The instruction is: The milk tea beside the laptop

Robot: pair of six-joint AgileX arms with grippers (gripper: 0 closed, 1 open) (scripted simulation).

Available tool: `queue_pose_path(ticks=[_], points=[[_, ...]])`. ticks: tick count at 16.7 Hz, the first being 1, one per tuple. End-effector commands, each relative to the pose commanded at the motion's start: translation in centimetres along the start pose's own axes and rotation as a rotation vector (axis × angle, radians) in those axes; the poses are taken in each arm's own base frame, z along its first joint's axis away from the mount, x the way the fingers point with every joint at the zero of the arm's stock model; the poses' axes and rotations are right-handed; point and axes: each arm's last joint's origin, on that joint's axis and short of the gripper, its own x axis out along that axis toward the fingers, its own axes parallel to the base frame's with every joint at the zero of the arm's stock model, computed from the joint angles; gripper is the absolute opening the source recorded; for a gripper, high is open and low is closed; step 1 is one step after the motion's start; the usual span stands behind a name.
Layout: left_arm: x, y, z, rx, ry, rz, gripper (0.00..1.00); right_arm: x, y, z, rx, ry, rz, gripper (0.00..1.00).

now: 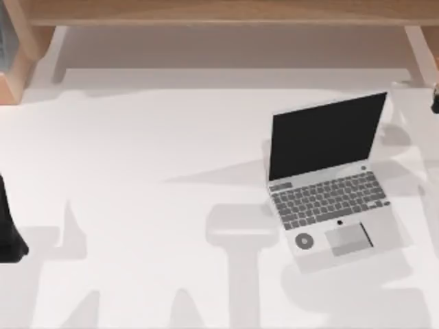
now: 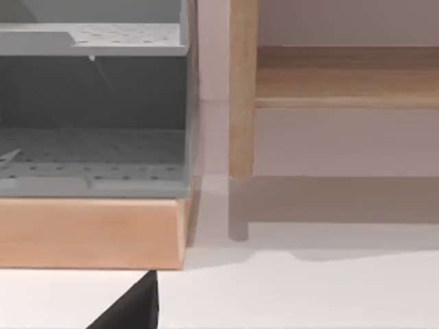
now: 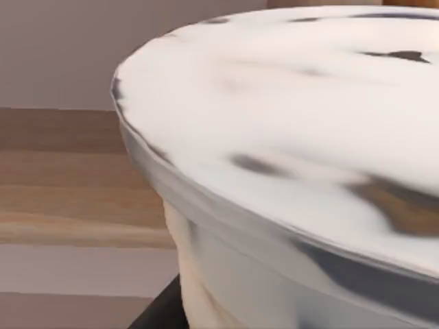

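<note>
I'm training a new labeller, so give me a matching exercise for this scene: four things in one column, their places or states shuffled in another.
1 laptop
2 left arm
3 milk tea
4 grey perforated shelves

A at the left edge of the table
B inside a wooden frame
C open, on the table's right half
D close before the right wrist camera, pale lid

Pairs: 1-C, 2-A, 3-D, 4-B.

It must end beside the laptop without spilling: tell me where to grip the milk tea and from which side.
Grip the milk tea on its pale wall, just under the lid rim, coming in level from the side. The lid is broad and overhangs the narrower wall: likely too wide to span from above, while the rim should check slipping.
</note>
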Motion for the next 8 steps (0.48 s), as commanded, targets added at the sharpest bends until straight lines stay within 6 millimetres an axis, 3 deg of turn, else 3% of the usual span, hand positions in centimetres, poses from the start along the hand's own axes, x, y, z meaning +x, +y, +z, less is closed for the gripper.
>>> queue_pose_path(ticks=[4,8], points=[[0.0,0.0,0.0,0.000,0.000,0.000,1.00,-2.1,1.2,1.8,0.006,-0.027,0.008,0.00],[0.0,0.0,0.0,0.000,0.000,0.000,1.00,-5.1,2.4,2.3,0.018,0.007,0.009,0.00]])
